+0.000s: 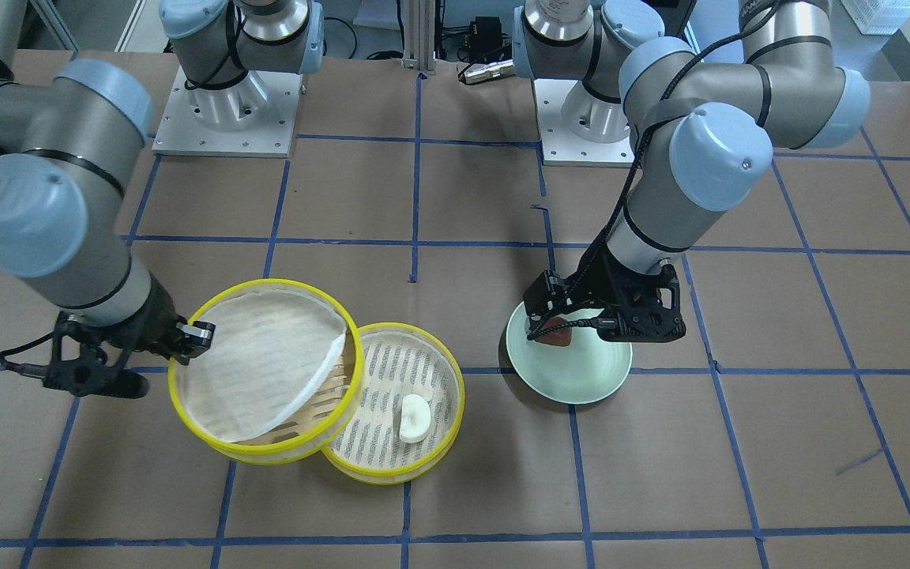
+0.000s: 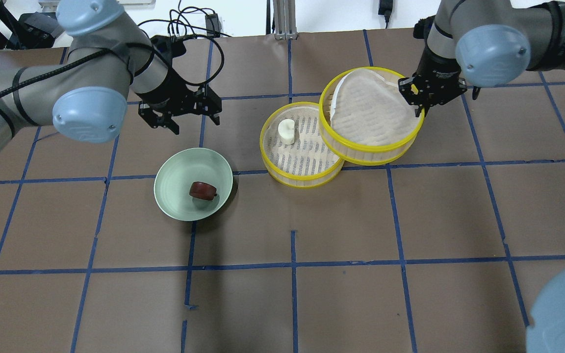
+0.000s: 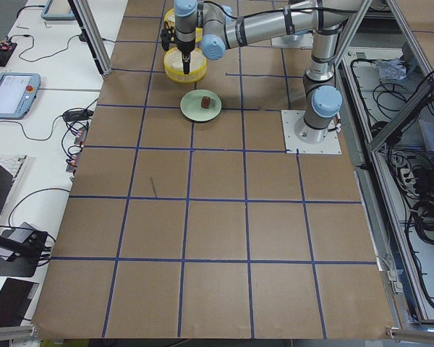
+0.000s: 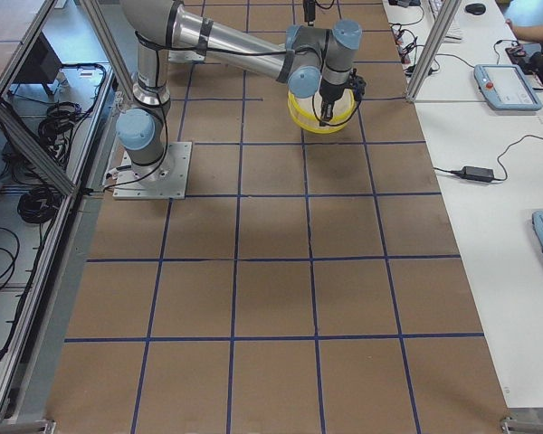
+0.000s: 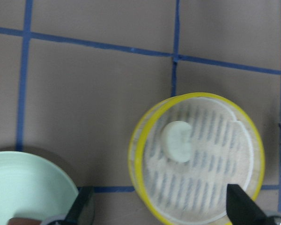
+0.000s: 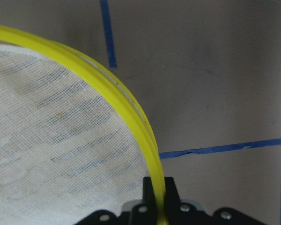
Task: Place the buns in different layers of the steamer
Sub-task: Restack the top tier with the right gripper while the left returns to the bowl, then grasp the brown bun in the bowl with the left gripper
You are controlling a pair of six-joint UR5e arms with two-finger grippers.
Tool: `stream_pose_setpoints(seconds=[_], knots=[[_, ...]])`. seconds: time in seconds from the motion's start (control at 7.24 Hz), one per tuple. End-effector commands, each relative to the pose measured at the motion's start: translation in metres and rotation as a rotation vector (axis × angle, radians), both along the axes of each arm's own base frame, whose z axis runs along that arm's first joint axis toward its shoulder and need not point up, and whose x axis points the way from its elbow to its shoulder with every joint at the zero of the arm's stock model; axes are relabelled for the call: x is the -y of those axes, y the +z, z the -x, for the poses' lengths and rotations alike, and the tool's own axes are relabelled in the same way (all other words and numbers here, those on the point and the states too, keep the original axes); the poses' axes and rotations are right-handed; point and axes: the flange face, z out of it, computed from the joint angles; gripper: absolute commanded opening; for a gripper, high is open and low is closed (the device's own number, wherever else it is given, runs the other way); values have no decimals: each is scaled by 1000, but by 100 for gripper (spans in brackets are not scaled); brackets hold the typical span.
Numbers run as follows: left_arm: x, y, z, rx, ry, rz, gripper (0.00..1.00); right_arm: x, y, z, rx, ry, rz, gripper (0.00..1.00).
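The steamer stands as two tiers. The lower tier (image 2: 269,162) sits on the table with the white bun (image 2: 286,131) in it; the bun also shows in the left wrist view (image 5: 177,141). The upper tier (image 2: 375,147), lined with mesh cloth, overlaps the lower tier's edge and is tilted. My right gripper (image 2: 417,96) is shut on the upper tier's yellow rim (image 6: 152,154). The reddish-brown bun (image 2: 202,190) lies on the pale green plate (image 2: 174,171). My left gripper (image 2: 179,117) is open and empty, above the plate.
Both arm bases (image 1: 226,103) (image 1: 581,111) stand at the robot side of the brown table with its blue tape grid. In the front-facing view my left gripper (image 1: 562,324) partly hides the bun on the plate (image 1: 589,375).
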Motion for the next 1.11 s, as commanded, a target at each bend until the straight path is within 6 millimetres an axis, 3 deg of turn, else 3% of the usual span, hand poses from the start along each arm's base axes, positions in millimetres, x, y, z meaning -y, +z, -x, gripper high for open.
stream_pose_setpoints(seconds=[0.0, 0.14, 0.28, 0.69, 0.83, 0.97], knots=[[-26, -63, -22, 86, 10, -49, 100, -5, 12, -79, 55, -94, 41, 9], [-36, -79, -21, 90, -2, -85, 100, -12, 0, -113, 37, -125, 27, 9], [-39, -90, -21, 88, -35, -104, 99, -14, -6, -135, 36, -138, 45, 9], [-24, -138, -19, 68, -23, -142, 98, -1, -49, -137, 31, -140, 32, 10], [-22, -143, -18, 64, -22, -140, 98, -4, -57, -136, 20, -134, 21, 10], [-20, -148, -17, 49, -14, -138, 92, -2, -54, -134, -5, -128, 33, 10]])
